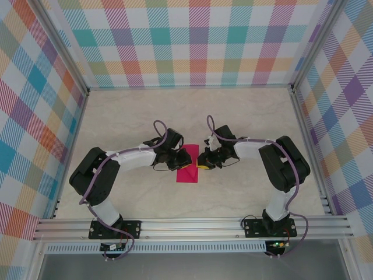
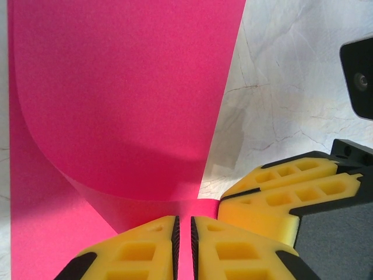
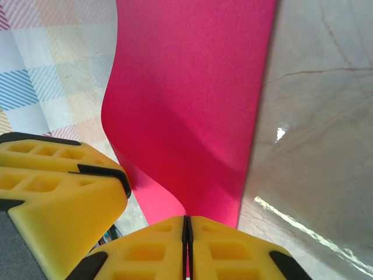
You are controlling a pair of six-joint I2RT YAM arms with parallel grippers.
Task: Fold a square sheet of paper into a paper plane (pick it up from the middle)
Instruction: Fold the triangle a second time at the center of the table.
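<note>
Item: magenta-pink square paper sheet, curled over itself, near the centre of the cream marbled worktop. Left tool, at the sheet's 9 o'clock: yellow fingers nearly together, not yet gripping the sheet. Right tool, at 3 o'clock: closing on the sheet.

Both arms are bent alike: the left arm and the right arm rise from their bases, elbows thrown out to the sides, forearms turned inward toward each other. The left end effector and the right end effector meet almost tip to tip, low down. The left's yellow fingers stand a thin slit apart, not yet gripping the paper. The right's fingers are closing together on its edge.
</note>
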